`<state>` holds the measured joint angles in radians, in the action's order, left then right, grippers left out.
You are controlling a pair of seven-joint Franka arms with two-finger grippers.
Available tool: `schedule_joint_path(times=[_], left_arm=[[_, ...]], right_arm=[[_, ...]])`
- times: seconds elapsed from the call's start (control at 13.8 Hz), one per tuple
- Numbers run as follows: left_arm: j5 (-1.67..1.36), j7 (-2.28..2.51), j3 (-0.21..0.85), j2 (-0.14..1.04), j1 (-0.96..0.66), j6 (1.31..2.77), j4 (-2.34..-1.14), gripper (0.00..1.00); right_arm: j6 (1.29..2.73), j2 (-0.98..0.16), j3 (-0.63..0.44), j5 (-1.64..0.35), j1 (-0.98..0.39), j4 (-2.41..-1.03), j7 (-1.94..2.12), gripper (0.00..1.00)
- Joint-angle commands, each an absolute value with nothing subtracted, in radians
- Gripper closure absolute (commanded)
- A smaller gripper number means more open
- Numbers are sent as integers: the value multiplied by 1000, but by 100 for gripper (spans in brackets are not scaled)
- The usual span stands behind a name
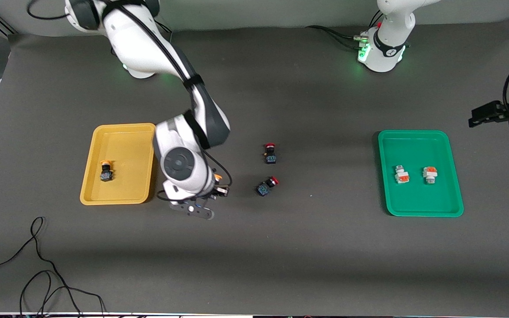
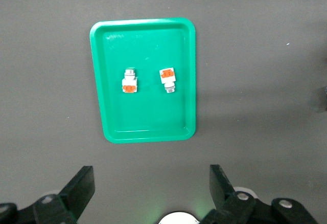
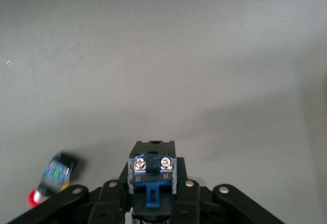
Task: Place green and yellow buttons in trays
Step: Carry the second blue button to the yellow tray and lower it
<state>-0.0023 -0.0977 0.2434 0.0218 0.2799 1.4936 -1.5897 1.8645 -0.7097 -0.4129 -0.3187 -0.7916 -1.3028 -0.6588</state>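
Yellow tray: at the right arm's end of the table, long axis running toward the front camera. One yellow-capped button lies inside, cap pointing toward the robots' bases.
Right arm: bent down from its base, wrist low over the table just beside the yellow tray.
Right gripper: clenched on a second yellow-capped button; the right wrist view shows its bluish screw-terminal base pointing out past the fingertips, the cap probably buried between the fingers.
Red-capped buttons: two on the table mid-way between the trays, one pointing its cap toward the bases, the nearer one lying aslant.
Green tray: at the left arm's end; two white-bodied buttons lie side by side inside, apart.
Left arm: moving.
Left gripper: released, fingers spread wide, high above the table beside the green tray.
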Motion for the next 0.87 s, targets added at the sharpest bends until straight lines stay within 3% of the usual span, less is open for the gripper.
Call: schedule_joint_path(times=[0.0,0.14,0.36,0.8], left_arm=[[-15,-64,90,-34,103,1491,-1623,0],[-15,-39,-7,-37,-19,1485,-1620,0],[-15,14,-25,-38,-71,1485,-1615,0],[-23,12,-26,-40,-91,1485,-1611,0]], right_arm=[[1711,-560,-477,-304,-793,-1356,-548,100],[1628,-488,-552,-304,-793,-1388,-462,100],[1603,-416,-676,-304,-795,-1471,-265,100],[1732,-411,-885,-321,-795,-1687,136,100]])
